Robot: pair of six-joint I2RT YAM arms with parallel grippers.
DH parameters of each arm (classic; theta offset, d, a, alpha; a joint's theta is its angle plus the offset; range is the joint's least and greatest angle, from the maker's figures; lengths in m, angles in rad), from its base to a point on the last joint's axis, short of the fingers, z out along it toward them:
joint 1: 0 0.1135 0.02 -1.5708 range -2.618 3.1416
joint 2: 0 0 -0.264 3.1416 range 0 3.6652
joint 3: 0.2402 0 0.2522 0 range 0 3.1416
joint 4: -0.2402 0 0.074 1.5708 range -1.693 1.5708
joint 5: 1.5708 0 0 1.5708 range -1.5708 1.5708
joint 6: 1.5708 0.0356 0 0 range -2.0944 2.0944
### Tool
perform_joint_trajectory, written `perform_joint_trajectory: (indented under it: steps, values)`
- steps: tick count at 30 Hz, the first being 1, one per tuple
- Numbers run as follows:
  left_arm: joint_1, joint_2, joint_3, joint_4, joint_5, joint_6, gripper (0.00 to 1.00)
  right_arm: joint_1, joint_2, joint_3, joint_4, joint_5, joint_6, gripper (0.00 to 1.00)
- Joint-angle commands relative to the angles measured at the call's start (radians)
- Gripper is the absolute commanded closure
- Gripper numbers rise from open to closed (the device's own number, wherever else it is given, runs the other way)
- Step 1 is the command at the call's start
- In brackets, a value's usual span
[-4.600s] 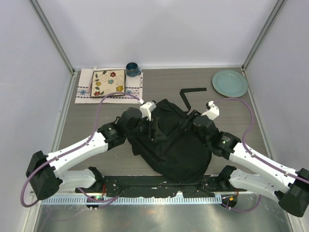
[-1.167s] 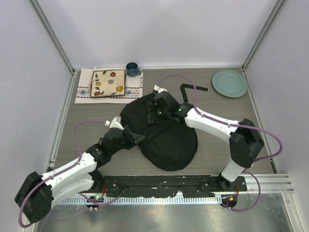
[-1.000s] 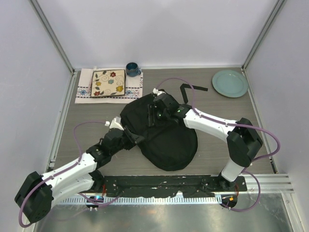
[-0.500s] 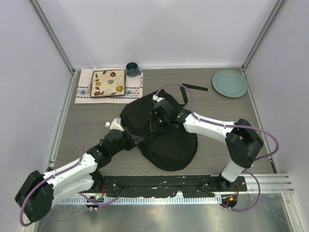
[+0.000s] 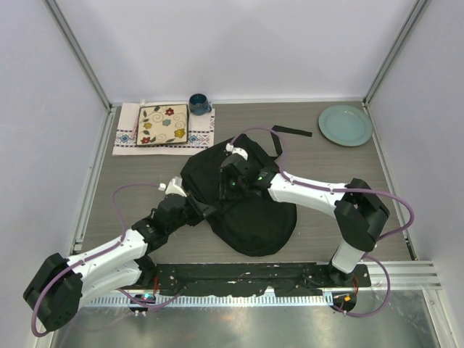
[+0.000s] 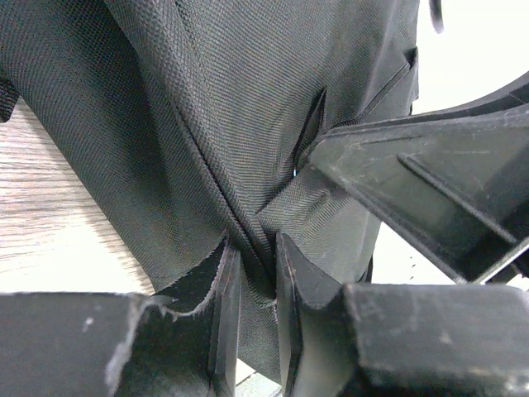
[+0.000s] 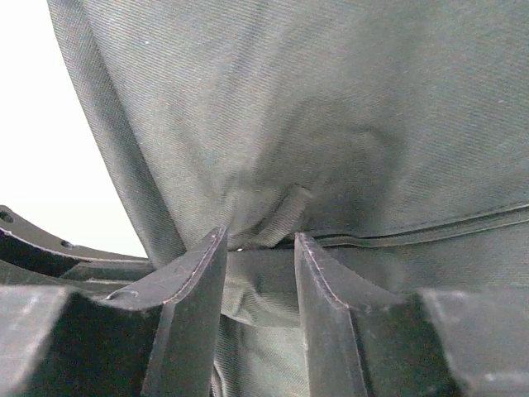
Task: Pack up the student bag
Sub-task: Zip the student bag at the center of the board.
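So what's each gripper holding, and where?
Left gripper pinches a fabric fold at the student bag's left edge. Right gripper straddles a fold farther back; firm grip unclear.

the top camera sits high above and behind the arm bases and looks down and forward over the whole table [image 5: 348, 156], so the student bag [image 5: 254, 217] shows entire and small at mid-frame. the left wrist camera looks along the left gripper [image 6: 256, 281] from very close, with black cloth filling most of the frame and a strip of wood grain at the left, and the right wrist camera does likewise past the right gripper [image 7: 258, 256]. all three share the bag's cloth, where the overhead view places both grippers.
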Motion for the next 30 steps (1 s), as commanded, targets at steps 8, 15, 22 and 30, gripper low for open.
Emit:
perform_joint_trajectory:
  steps: [8,15,22,30]
  values:
    - [-0.004,0.007,0.001,0.039,-0.012,0.003,0.79,0.091,0.085,0.1,-0.132,0.278,0.132,0.6]
    - [-0.004,0.005,-0.005,0.038,-0.012,0.003,0.8,0.093,0.136,0.122,-0.133,0.298,0.155,0.64]
    - [-0.005,0.007,0.003,0.021,-0.015,0.01,0.81,0.093,0.15,0.117,-0.164,0.358,0.169,0.73]
    - [-0.004,-0.015,0.014,0.002,-0.012,0.016,0.91,0.094,0.136,0.088,-0.127,0.345,0.155,1.0]
